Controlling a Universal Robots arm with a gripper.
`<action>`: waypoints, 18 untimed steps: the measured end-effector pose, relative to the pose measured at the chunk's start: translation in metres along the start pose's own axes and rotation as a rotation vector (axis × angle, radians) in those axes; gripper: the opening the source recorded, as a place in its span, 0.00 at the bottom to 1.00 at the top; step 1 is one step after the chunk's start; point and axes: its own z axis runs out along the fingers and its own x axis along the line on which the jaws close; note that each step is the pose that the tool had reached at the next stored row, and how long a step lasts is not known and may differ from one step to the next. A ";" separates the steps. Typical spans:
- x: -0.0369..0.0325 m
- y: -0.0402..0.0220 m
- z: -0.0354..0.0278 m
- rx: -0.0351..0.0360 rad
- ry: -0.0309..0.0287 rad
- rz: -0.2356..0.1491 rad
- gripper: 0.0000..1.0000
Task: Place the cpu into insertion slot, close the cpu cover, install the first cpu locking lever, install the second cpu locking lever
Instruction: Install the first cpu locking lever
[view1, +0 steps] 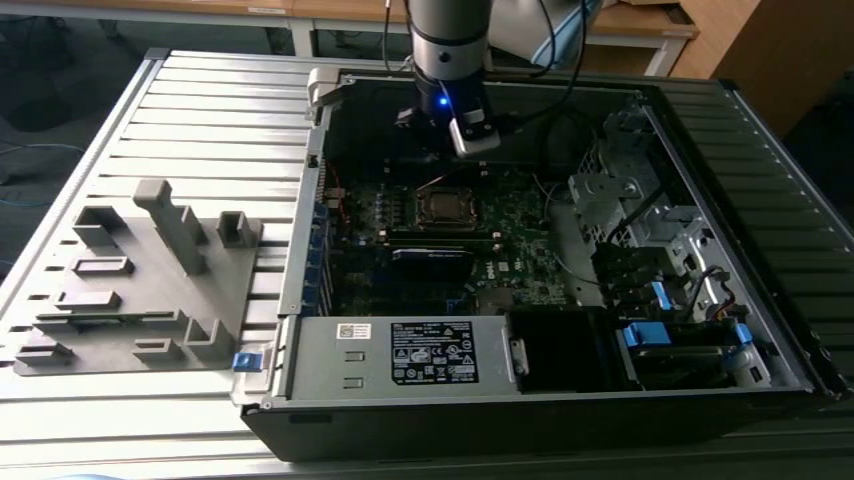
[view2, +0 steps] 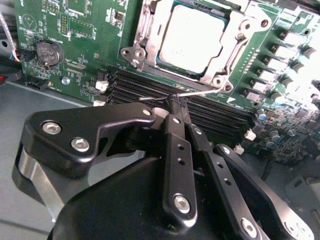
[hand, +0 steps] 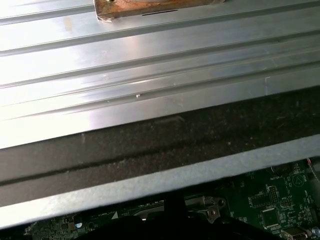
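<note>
An open computer case (view1: 534, 420) lay on a ribbed metal table (view1: 200, 110), seen from above in the exterior view. The robot arm (view1: 451, 40) reached down from the upper middle of that view into the case, over the green motherboard (view1: 521, 235). The insertion slot (view1: 447, 207) sat near the centre of the board, just below the arm's tip. A labelled power supply (view1: 400, 352) filled the lower part of the case. A grey moulded fixture tray (view1: 134, 270) rested on the table at the exterior view's left, close beside the case.

In the second wrist view, the cpu (view2: 192, 37) lay flat in the socket, its dull silver top showing through the window of the cpu cover (view2: 240, 35), which was folded down around it. A thin silver locking lever (view2: 205, 92) ran along the socket edge beside the black memory slots (view2: 145, 82). The black gripper (view2: 177, 102) had its fingers brought together, pinching that wire lever at their tips. A coin battery (view2: 48, 51) sat on the board, well apart from the socket.

The first wrist view showed the table's ribs, the case's dark wall and a strip of motherboard.
</note>
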 end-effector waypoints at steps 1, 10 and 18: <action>-0.0001 0.0001 0.0004 0.0010 -0.0002 0.000 0.11; 0.0000 -0.0011 0.0100 0.0078 -0.0016 -0.001 0.11; -0.0023 0.0020 0.0126 0.0127 -0.0083 0.040 0.11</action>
